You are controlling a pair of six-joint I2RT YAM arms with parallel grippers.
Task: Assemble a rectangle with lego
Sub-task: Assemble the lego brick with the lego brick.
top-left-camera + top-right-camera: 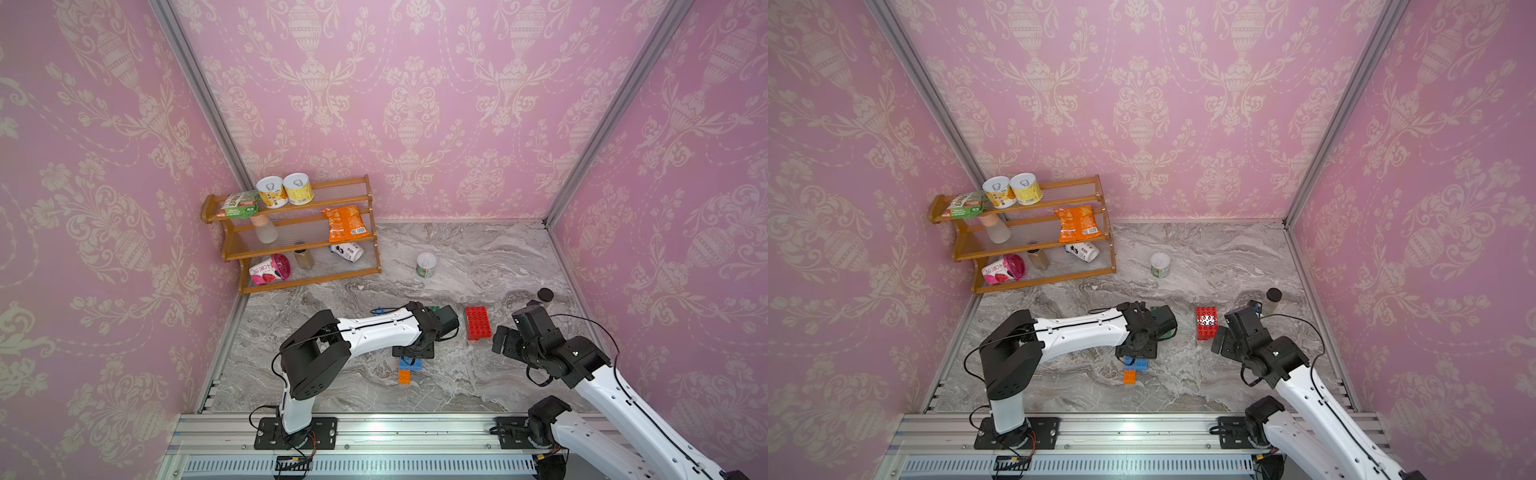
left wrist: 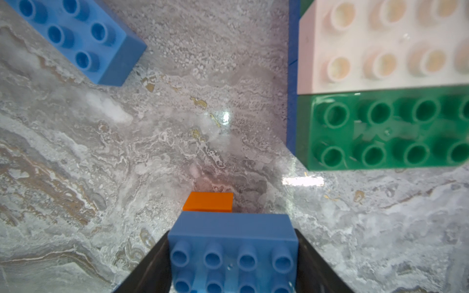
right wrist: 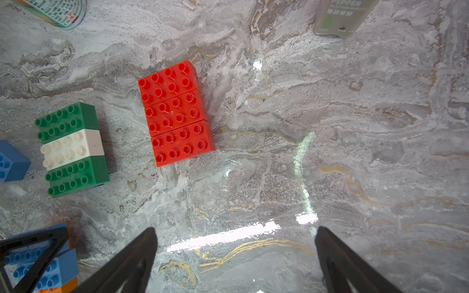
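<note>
A grey veined marble tabletop (image 1: 478, 257) carries everything. A three-tier wooden rack (image 1: 316, 280) of snack packets and tins stands in its far left corner. The left arm (image 1: 374, 328) reaches across the middle, and the right arm (image 1: 598, 386) bends in from the near right.

The biggest lego piece is a red slab (image 3: 176, 114) of three long studded plastic bricks pressed side by side. It lies flat between the two arms, studs up. In both top views its long axis runs from the robot's side toward the back wall.

Near it but not touching lies a green and white slab (image 3: 71, 149): a white brick between two green ones on a blue underlayer. Its long axis is roughly parallel to the red one's. From above the left wrist hides most of it.

The right gripper (image 3: 235, 229) hangs over bare marble near the red slab, jaws spread wide and holding nothing. The left gripper (image 2: 232, 263) clamps a blue eight-stud brick (image 2: 232, 228) by its short ends. The brick is studs up, with its long axis crosswise to the slabs.

A loose blue brick (image 2: 76, 38) lies apart beyond the left arm. A small orange brick (image 1: 404, 376) sits against the held brick's near side. Whether those two are joined cannot be told.
</note>
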